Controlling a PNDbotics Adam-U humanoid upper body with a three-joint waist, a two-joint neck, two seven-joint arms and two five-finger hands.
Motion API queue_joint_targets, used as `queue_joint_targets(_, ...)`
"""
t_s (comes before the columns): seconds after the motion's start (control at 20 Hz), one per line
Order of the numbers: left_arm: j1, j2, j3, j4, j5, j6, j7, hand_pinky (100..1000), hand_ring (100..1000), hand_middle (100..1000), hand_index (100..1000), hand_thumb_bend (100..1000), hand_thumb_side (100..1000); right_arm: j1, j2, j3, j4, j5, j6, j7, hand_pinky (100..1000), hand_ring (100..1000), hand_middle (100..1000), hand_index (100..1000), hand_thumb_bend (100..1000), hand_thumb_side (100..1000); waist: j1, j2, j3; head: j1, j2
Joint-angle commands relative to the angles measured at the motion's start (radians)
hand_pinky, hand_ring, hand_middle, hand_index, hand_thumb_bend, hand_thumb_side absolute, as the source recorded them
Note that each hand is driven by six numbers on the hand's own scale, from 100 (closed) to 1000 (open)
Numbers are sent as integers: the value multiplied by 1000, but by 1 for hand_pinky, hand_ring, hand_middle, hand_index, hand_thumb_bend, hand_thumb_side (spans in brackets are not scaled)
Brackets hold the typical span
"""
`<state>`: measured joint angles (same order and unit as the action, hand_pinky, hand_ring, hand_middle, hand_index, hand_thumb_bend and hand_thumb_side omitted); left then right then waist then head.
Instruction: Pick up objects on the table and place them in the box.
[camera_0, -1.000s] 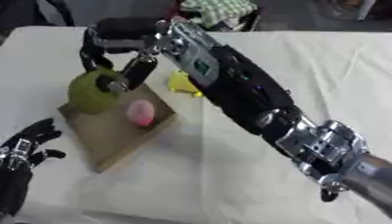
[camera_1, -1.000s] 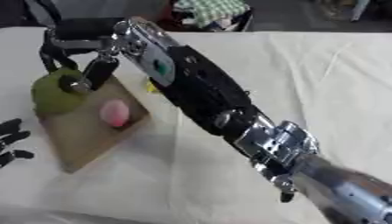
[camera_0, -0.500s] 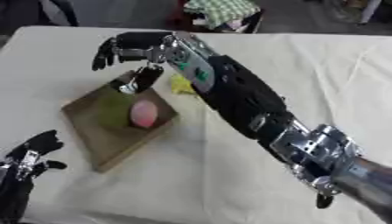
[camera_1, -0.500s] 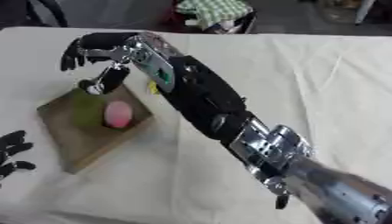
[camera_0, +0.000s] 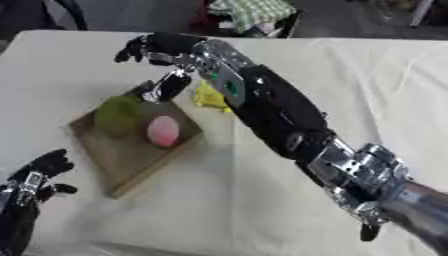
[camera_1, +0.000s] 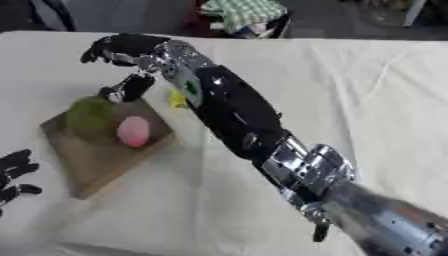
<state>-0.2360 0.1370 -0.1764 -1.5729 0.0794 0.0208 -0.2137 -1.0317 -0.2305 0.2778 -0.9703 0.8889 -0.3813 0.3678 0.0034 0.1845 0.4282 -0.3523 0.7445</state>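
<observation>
Right robot hand (camera_0: 162, 50): fingers now spread, lifted clear of round green fruit (camera_0: 118, 113), released in shallow brown cardboard box (camera_0: 131, 155) beside pink egg-shaped object (camera_0: 163, 130); yellow item (camera_0: 210, 96) remains on desk (camera_0: 367, 90).

White-clothed table (camera_0: 385, 80); flat brown box (camera_0: 122, 155), yellow object (camera_0: 210, 97)

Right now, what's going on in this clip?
The robot's right hand, fingers open and holding nothing, hangs above the far end of the shallow brown cardboard box. A round green fruit and a pink egg-shaped object already lie side by side in the box. A small yellow object lies on the white tablecloth just beyond the box, partly hidden by the arm, not yet picked up. The left hand rests open at the lower left corner.
</observation>
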Motion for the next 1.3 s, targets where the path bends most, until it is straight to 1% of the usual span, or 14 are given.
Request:
queue_joint_targets(0.05,-4,10,12,-17,4,-5,7,587,813,848,722,100,737,-28,-62,-3,-25,-26,-12,27,743,811,837,937,180,364,4,-13,-12,16,-15)
queue_joint_targets(0.3,5,21,28,-18,2,-6,22,587,813,848,722,100,738,0,-154,39,-101,-105,-44,103,749,815,841,942,193,383,2,-12,-60,51,-18)
queue_joint_targets(0.45,9,26,33,-19,2,-7,28,588,814,848,723,100,738,28,-197,60,-139,-155,-41,146,752,818,849,946,216,414,4,-13,-83,63,-17)
queue_joint_targets(0.6,12,30,37,-20,2,-7,32,588,814,846,722,100,738,58,-212,68,-136,-174,-19,187,763,828,876,957,243,437,7,-13,-95,69,-18)
queue_joint_targets(0.75,13,29,38,-23,3,-8,32,587,813,837,721,100,738,71,-198,57,-88,-144,-2,206,774,841,904,970,253,450,12,-12,-95,67,-18)
queue_joint_targets(0.9,12,28,39,-26,5,-8,33,588,813,835,722,100,737,70,-173,31,-24,-100,14,187,776,844,910,973,263,448,18,-11,-91,62,-19)
queue_joint_targets(1.05,11,25,36,-28,6,-7,30,588,814,835,722,100,738,61,-147,7,40,-51,36,147,782,854,917,978,270,447,21,-10,-84,55,-19)
queue_joint_targets(1.2,11,23,35,-30,7,-6,29,588,814,836,722,100,737,54,-130,-15,89,-2,57,100,795,882,937,985,272,433,23,-9,-78,51,-18)
queue_joint_targets(1.3,10,23,35,-30,8,-6,29,589,814,837,722,100,738,52,-120,-24,117,34,74,65,795,881,936,984,269,424,23,-9,-74,50,-18)
